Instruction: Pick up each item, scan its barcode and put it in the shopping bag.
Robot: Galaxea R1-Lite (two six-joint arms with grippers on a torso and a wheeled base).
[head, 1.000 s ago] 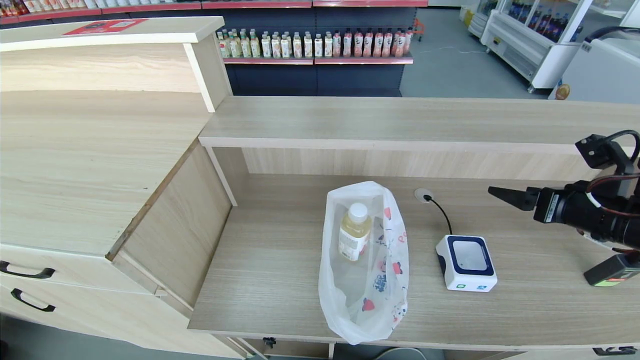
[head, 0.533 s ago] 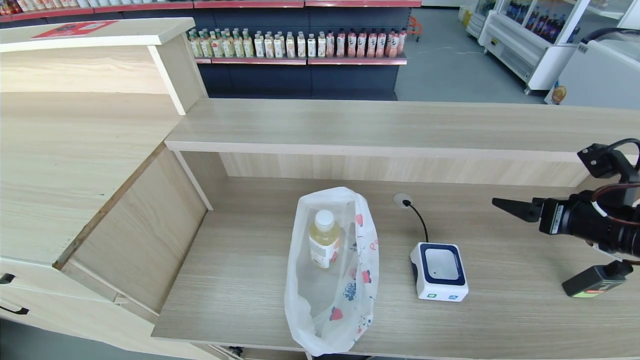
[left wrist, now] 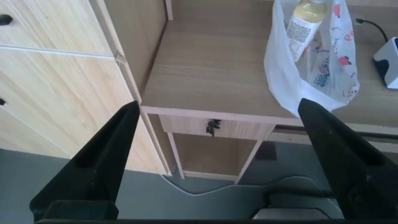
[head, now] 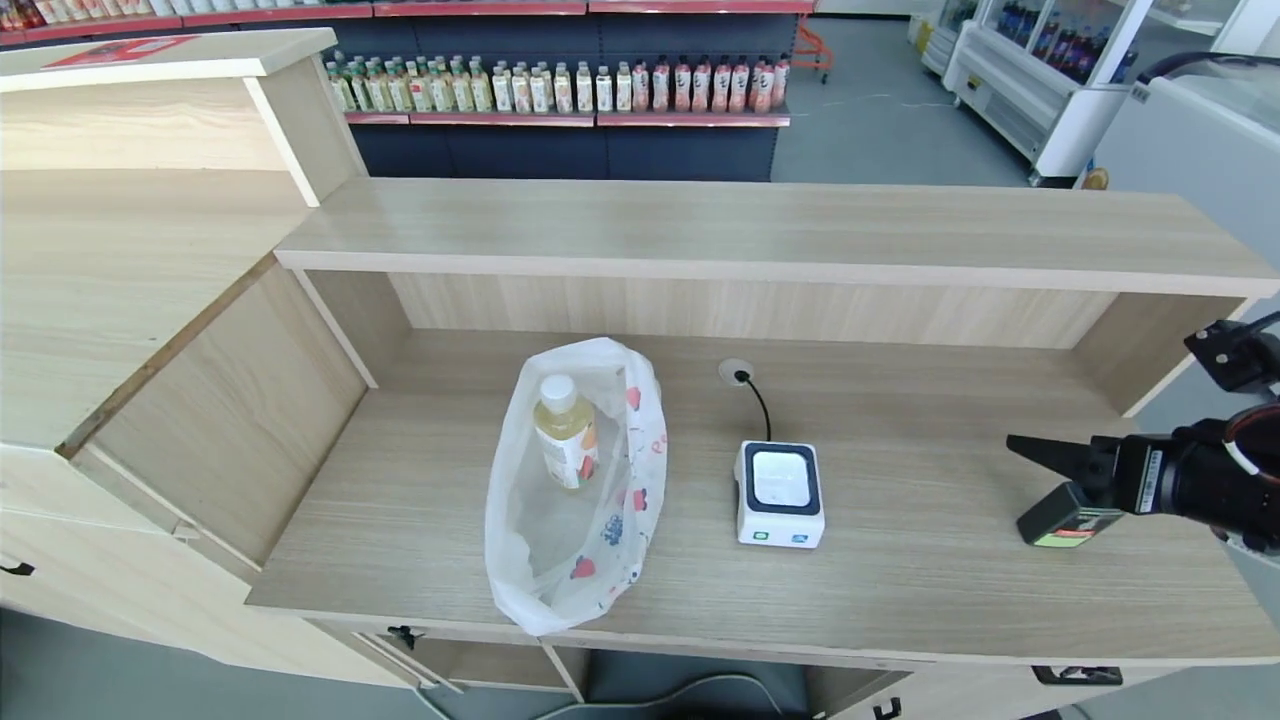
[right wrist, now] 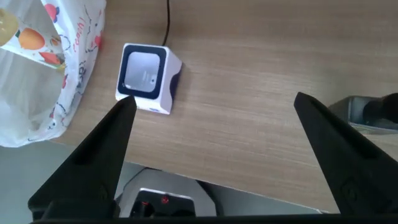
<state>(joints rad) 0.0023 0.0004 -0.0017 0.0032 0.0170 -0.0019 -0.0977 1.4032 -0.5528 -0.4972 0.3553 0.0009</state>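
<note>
- A wooden shop counter [head: 900, 600] seen from above, with a checkout task part done.
- A thin white bag [head: 545, 560] with cartoon prints lies left of centre, its mouth slack and open so items can be dropped in.
- A bottle [head: 566, 445] of pale yellow drink is already in the bag, at its far end; it may be leaning rather than standing, as the plastic blurs it.
- A small white scanner [head: 780, 492] sits just right of the bag, window facing up so that a barcode can be held over it. Its cable [head: 757, 410] runs to a hole behind it.
- A small dark square bottle lies at the counter's right end, well apart from the scanner. It looks like the next item to pick up.
- The right gripper [right wrist: 211, 155] hovers near the dark bottle with jaws spread wide and holding nothing, probably ready to close on it.
- The left gripper [left wrist: 214, 155] hangs off the counter's front left corner, also spread wide and empty, out of the way.
</note>
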